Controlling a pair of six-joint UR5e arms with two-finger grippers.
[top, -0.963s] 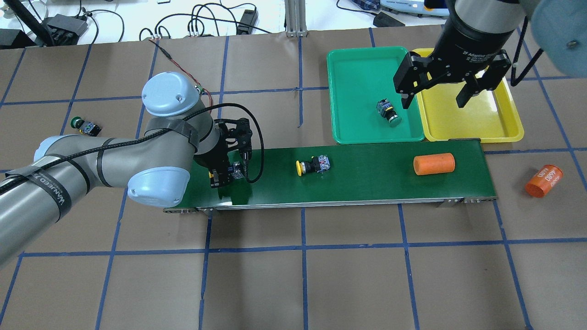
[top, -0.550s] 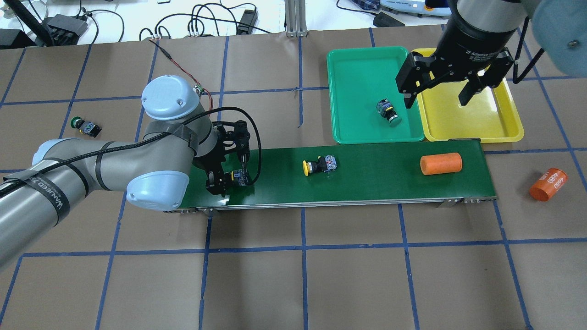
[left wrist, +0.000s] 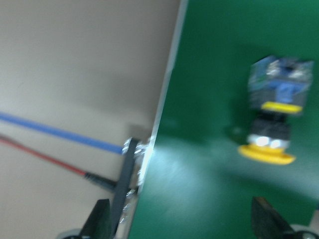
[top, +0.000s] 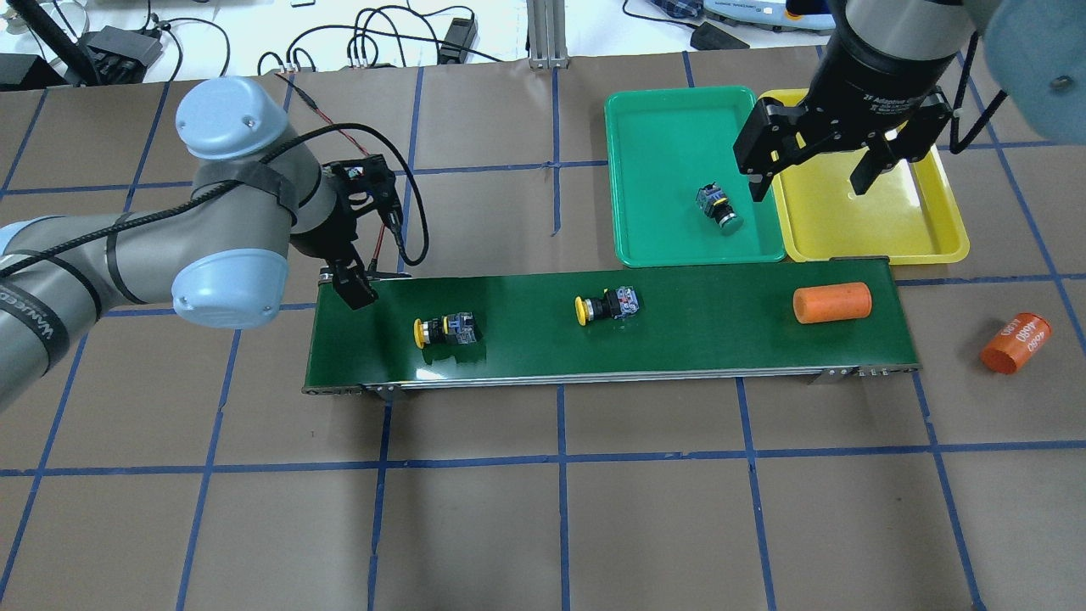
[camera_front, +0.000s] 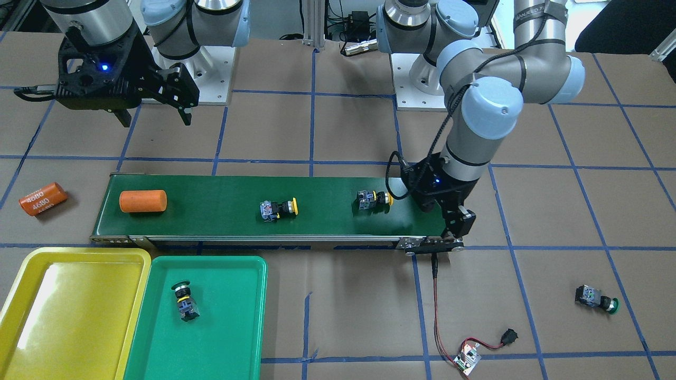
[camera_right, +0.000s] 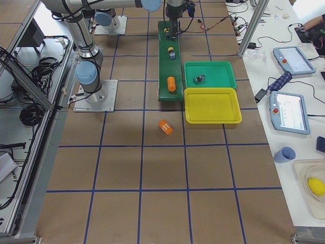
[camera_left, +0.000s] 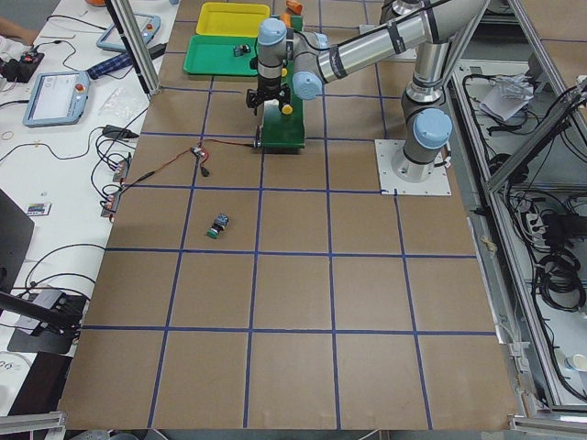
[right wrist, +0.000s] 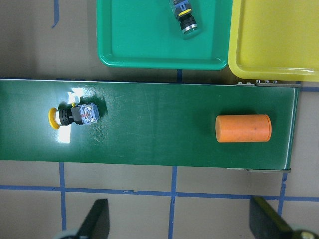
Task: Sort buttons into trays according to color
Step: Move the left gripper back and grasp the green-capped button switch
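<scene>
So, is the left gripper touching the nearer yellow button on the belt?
Apart. The left wrist view shows bare belt between the left gripper and the button.

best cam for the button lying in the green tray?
Exterior front-facing: the button lies whole and unobstructed in the green tray. Overhead exterior also shows it whole, but crowded by the right claw. Right wrist crops its body at the frame's top edge. Side views show a speck; left wrist misses it.

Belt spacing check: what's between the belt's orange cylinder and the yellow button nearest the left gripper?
Only the other yellow button, on its side on the conveyor belt; the rest is bare belt. Overhead view shows it.
</scene>
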